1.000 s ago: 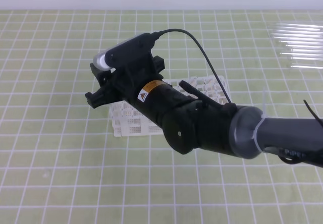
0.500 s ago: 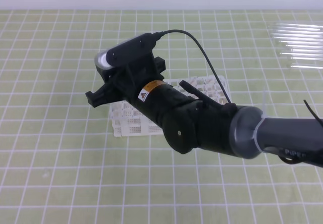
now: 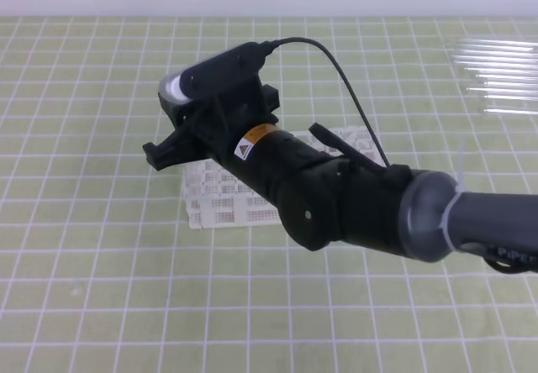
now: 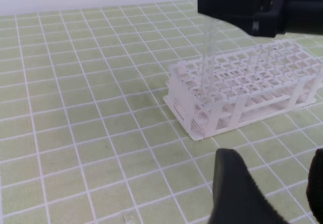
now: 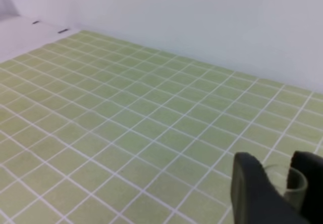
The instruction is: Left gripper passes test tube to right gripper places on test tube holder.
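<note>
The white test tube holder (image 4: 242, 90) stands on the green checked mat, and the right arm partly covers the holder (image 3: 220, 205) in the exterior high view. My right gripper (image 4: 212, 18) hangs over its near-left corner, shut on the top of the clear test tube (image 4: 208, 57). The tube hangs upright, its lower end just over the holder's corner. In the right wrist view the tube's open rim (image 5: 282, 181) sits between the right gripper's (image 5: 277, 159) fingers. My left gripper (image 4: 275, 156) stands open and empty in front of the rack. From above, the right gripper (image 3: 156, 156) points left.
A batch of clear tubes (image 3: 502, 75) lies side by side at the far right of the mat. The right arm's thick dark body (image 3: 353, 209) stretches from the right edge across the rack. A black cable (image 3: 336, 70) arches above it.
The right gripper and wrist have lifted slightly and drawn a little to the right, showing more of the rack's front. The left gripper's state has not changed.
</note>
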Motion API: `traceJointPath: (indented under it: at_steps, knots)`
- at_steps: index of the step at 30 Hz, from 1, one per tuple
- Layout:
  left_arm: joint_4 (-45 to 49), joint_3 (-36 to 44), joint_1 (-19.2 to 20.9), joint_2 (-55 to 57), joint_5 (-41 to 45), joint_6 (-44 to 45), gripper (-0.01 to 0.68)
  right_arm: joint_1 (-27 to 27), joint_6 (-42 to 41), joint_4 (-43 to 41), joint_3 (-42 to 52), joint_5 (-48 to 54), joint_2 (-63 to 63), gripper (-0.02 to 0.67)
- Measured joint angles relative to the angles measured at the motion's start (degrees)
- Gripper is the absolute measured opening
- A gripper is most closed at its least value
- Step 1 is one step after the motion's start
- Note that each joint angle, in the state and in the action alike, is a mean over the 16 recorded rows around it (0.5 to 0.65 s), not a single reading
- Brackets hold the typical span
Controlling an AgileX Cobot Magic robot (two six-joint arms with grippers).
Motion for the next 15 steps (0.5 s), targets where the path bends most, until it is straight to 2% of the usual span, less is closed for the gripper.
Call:
traceJointPath:
  at_steps: [15]
  knots:
    - [-0.15,0.0,-0.01,-0.14,0.15,0.02,0.286,0.0,0.0,0.0,3.85,-1.38,-1.23,0.143]
